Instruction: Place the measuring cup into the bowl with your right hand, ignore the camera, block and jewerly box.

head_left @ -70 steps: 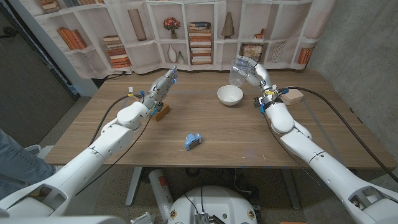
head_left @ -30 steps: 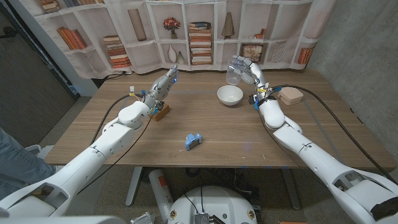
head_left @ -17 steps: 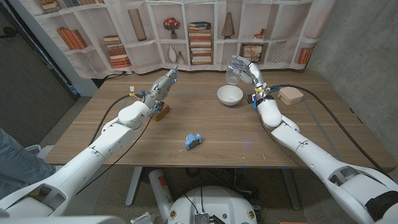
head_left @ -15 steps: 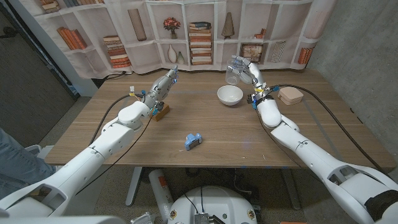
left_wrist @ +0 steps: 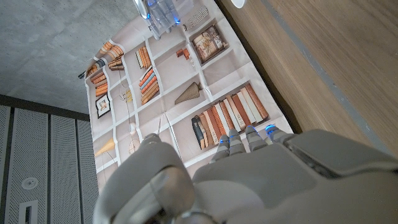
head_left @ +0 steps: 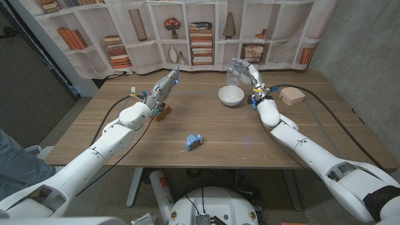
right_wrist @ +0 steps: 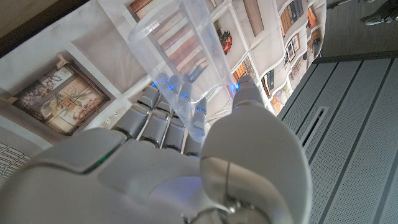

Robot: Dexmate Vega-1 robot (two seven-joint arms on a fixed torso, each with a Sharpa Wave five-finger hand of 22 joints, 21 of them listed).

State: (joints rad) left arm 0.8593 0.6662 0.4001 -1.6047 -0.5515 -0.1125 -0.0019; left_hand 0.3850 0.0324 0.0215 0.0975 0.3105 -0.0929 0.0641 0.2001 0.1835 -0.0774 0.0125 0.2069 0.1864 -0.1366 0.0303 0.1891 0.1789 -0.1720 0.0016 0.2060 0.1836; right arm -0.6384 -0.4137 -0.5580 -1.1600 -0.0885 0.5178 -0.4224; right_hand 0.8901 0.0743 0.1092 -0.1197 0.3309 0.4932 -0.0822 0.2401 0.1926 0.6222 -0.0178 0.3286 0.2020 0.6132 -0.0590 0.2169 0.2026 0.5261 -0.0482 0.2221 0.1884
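Observation:
A clear plastic measuring cup [head_left: 234, 73] hangs in the air just behind and above the white bowl [head_left: 230, 95], which stands on the table at the back middle. My right hand [head_left: 247, 70] grips the cup from its right side; in the right wrist view the cup [right_wrist: 176, 62] rises from between the fingers [right_wrist: 155, 118] and the thumb. My left hand [head_left: 165, 83] is raised at the back left above a wooden block [head_left: 162, 112], its fingers straight and holding nothing. In the left wrist view the cup [left_wrist: 160, 14] and the bowl's rim [left_wrist: 239, 3] show far off.
A small blue camera [head_left: 194, 142] lies near the table's middle front. A tan jewelry box [head_left: 290, 95] sits at the back right, beside my right forearm. A printed bookshelf backdrop [head_left: 200, 37] hangs behind the table.
My right hand has carried the cup leftward and a little down, from beside the bowl's right toward a spot above its back rim. The left arm has stayed still.

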